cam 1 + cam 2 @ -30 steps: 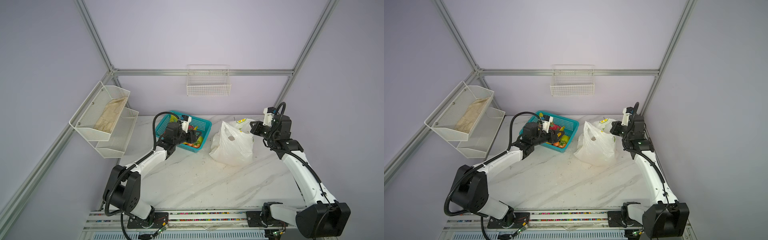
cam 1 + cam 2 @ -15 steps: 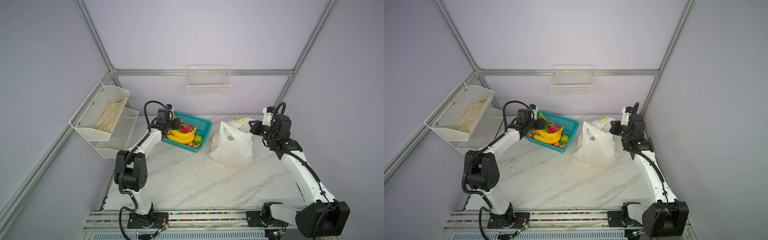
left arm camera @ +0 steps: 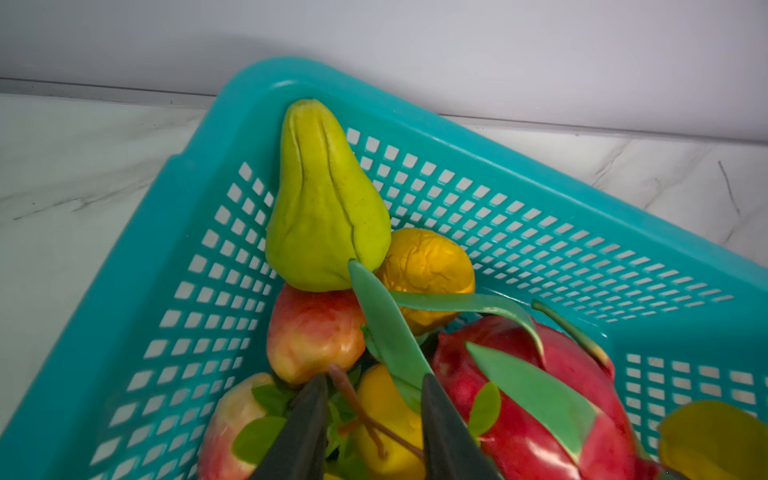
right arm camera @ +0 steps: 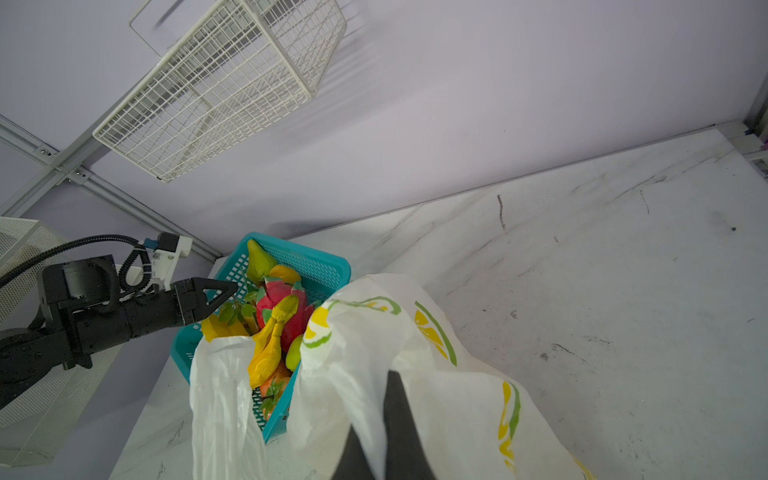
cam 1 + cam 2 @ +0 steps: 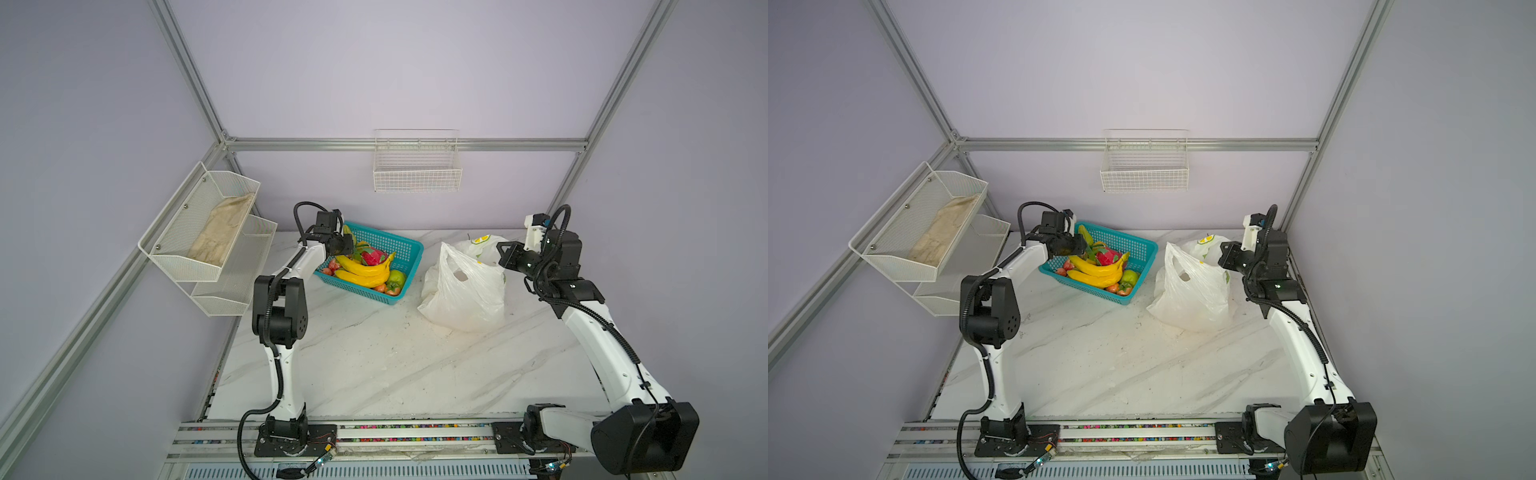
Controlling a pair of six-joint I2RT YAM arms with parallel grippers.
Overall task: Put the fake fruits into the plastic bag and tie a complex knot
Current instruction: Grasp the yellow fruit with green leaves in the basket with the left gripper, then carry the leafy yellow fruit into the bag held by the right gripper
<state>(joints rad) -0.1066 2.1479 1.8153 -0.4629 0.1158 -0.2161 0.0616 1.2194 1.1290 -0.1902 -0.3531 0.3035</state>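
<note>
Left gripper (image 3: 374,380): tips are down among the fake fruits (image 5: 365,268) at one end of the teal basket (image 5: 390,243). Jaws part-open, with a clear gap between the fingers (image 3: 309,415). A thin brown stem and green leaves run through the gap; can't tell if either pad clamps them.

Around the tips, all in the basket:
- red-yellow fruit (image 3: 311,332) just ahead of one finger
- dragon fruit (image 3: 519,395) beside the other finger
- green pear (image 3: 324,208) and orange (image 3: 428,266) further ahead, against the basket wall
- bananas (image 5: 361,270) just past the tips in both top views

Plastic bag (image 5: 461,291) stands on the table (image 5: 374,365) just beside the basket, well apart from the left gripper.

Right gripper (image 5: 503,253): closed, pinching the bag's upper edge. Its wrist view shows the film caught between its fingers, with the rest of the bag sagging below and ahead of it.
</note>
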